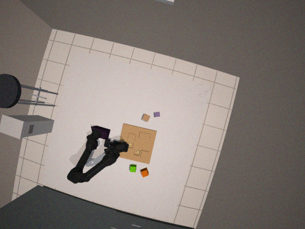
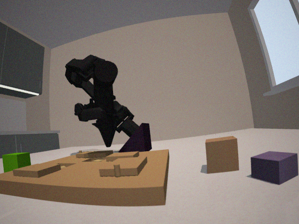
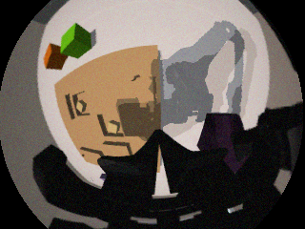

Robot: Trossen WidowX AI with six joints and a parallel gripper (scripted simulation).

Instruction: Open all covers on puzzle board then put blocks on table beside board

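This is looking like a kitchen. In the exterior view, a dark wall cabinet is hanging up behind the fingers, off to the picture's left, with a bright strip running along its underside. Below it, lower cabinets are carrying a pale countertop. A window is letting in pale blue light, high and well apart from the fingers, to the picture's right. In the top view, a round-seated stool is standing beyond the table's edge.
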